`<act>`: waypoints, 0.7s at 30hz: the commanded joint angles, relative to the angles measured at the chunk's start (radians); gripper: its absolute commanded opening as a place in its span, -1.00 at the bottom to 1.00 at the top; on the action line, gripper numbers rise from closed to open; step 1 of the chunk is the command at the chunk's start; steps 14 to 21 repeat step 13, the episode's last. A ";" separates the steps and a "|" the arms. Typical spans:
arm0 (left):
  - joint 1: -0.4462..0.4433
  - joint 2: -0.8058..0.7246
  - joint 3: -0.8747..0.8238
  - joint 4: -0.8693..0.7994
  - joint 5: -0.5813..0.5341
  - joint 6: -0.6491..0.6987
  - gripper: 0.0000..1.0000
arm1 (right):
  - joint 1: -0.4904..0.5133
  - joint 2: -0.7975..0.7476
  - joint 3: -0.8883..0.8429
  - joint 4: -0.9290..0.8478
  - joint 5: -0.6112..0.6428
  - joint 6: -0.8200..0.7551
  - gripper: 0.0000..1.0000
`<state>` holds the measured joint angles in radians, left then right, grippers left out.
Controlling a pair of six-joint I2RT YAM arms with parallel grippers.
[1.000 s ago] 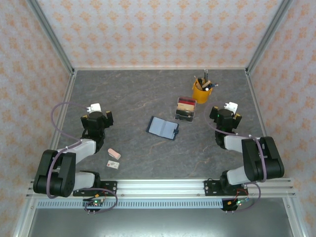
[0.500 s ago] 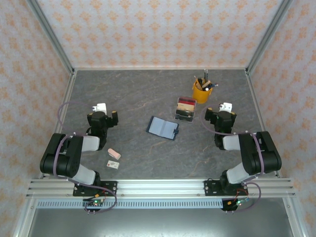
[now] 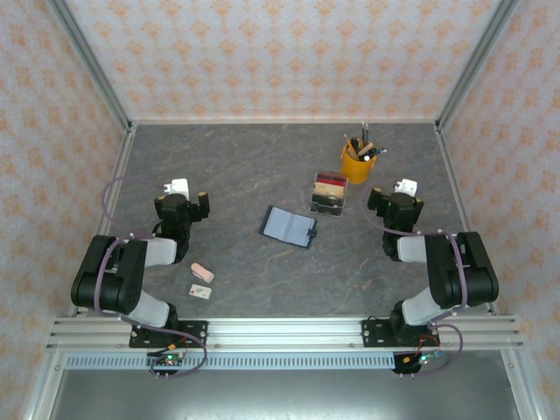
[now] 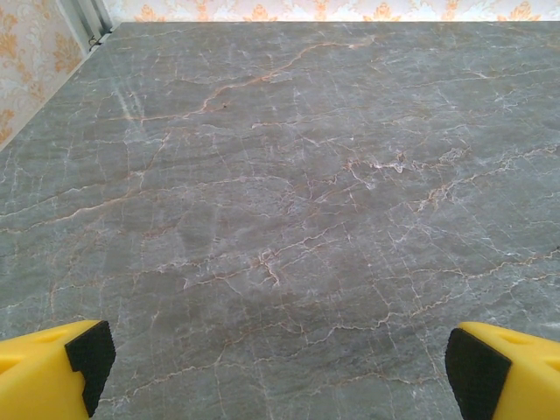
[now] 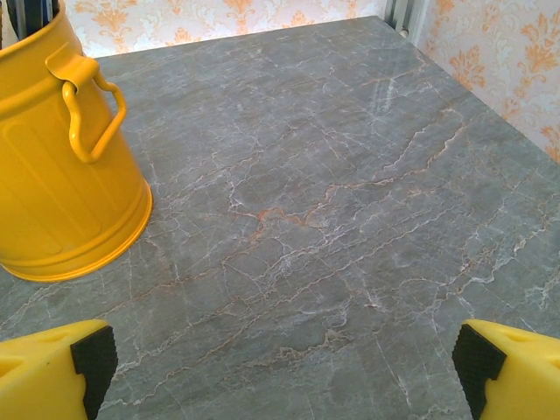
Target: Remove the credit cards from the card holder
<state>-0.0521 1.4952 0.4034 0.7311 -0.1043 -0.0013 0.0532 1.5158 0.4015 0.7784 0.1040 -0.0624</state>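
Note:
The card holder lies open on the grey marbled table, near its middle: dark navy with greyish inner pockets. The credit cards are hidden; I cannot make out any at this distance. My left gripper hovers well to the left of the card holder. In the left wrist view the left gripper is open, with its yellow fingers wide apart over bare table. My right gripper is to the right of the card holder. It is open too, with nothing between its fingers.
A clear tray with a red part stands just beyond the card holder. A yellow pen cup sits behind the tray, close to the right gripper's left side. A pink block and a small white card lie front left.
The left arm has folded in and its gripper has moved slightly right and away. The right gripper has shifted a little toward the pen cup. Both stay open.

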 commanded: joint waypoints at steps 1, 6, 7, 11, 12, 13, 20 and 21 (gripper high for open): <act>0.001 0.002 0.023 0.013 0.001 0.014 1.00 | -0.004 0.006 0.018 -0.003 0.001 0.017 1.00; 0.001 0.003 0.024 0.014 0.001 0.014 1.00 | -0.004 0.006 0.019 -0.002 0.002 0.017 1.00; 0.001 0.003 0.025 0.013 0.001 0.014 1.00 | -0.003 0.006 0.019 -0.003 0.002 0.017 1.00; 0.001 0.004 0.026 0.010 0.002 0.014 1.00 | -0.003 0.006 0.017 -0.003 0.002 0.018 1.00; 0.002 0.004 0.025 0.012 0.002 0.014 1.00 | -0.003 0.006 0.016 -0.001 0.001 0.017 1.00; 0.003 0.003 0.023 0.014 0.002 0.013 1.00 | -0.003 0.003 0.012 0.006 0.000 0.016 1.00; 0.003 0.003 0.023 0.014 0.002 0.013 1.00 | -0.003 0.003 0.012 0.006 0.000 0.016 1.00; 0.003 0.003 0.023 0.014 0.002 0.013 1.00 | -0.003 0.003 0.012 0.006 0.000 0.016 1.00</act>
